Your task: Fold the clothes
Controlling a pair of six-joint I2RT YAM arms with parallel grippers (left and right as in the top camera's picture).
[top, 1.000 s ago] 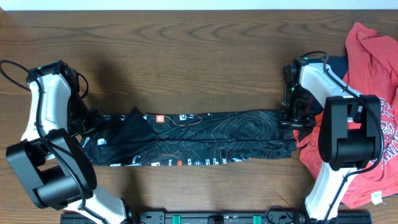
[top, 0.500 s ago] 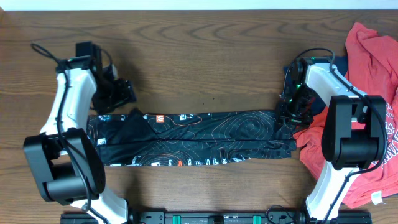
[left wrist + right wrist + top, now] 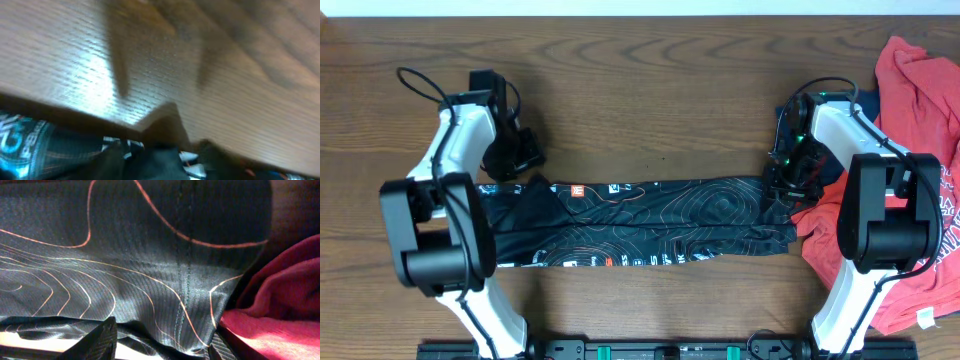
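My left gripper [image 3: 515, 152] hangs over the bare surface [image 3: 640, 90], just beyond the far edge of the black jersey [image 3: 650, 225] at its left end. From overhead I see it touching no cloth. Its own camera is badly blurred: wood grain fills most of that view, and the jersey's edge, with white and blue lettering, runs along the bottom, below the gripper. The fingertips show there as dark blurs set apart, and though from above the gripper is only a dark lump, I can tell that it stands partway open. The jersey lies flat as a long narrow band folded lengthwise, reaching from beside my left arm across to my right gripper [image 3: 788, 182]. Thin orange-red lines curl over it, small logos sit along its edges, and a dark triangular flap lies near the left end. The right gripper is down on the jersey's right end. In its wrist view the fingers [image 3: 100, 340] stand well apart, partway open, with a rumpled fold of the black cloth between them and a seam running straight ahead. A red T-shirt [image 3: 920, 90] lies crumpled just to the right of this gripper, touching the jersey's end and spreading past my right arm. A bit of a navy garment [image 3: 863, 100] shows beyond the gripper, between the arm and the red cloth.
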